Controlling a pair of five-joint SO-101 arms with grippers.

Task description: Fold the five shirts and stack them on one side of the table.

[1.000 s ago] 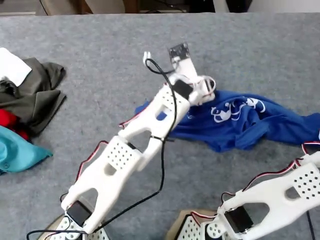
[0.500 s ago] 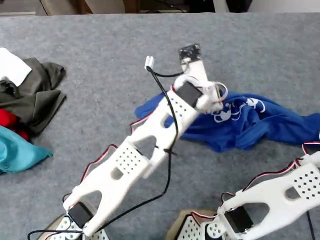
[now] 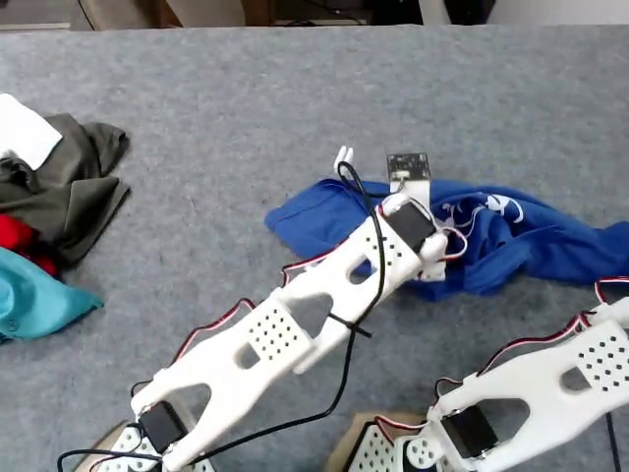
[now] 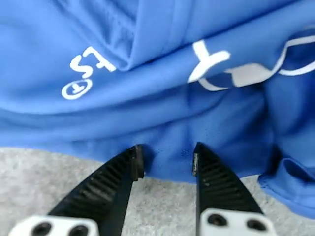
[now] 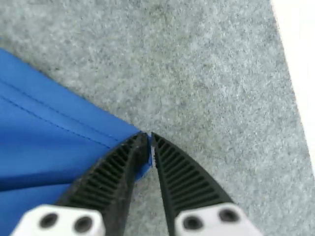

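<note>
A crumpled blue shirt (image 3: 536, 241) with white print lies right of the table's middle. My left arm (image 3: 324, 295) stretches across it. In the left wrist view, my left gripper (image 4: 167, 160) is open, its fingertips (image 4: 136, 158) resting at the near hem of the blue shirt (image 4: 162, 98) where cloth meets carpet. My right arm (image 3: 550, 383) sits at the front right. In the right wrist view, my right gripper (image 5: 149, 147) is shut on a corner of the blue shirt (image 5: 44, 142), low over the grey carpet.
At the left edge lies a heap of unfolded shirts: dark grey (image 3: 74, 187), red (image 3: 18, 236), teal (image 3: 34, 295) and white (image 3: 25, 128). Grey carpet (image 3: 216, 108) covers the table, bare between heap and blue shirt.
My left arm has swung from the shirt's far edge toward the near right and now lies over its middle. The right arm has kept still.
</note>
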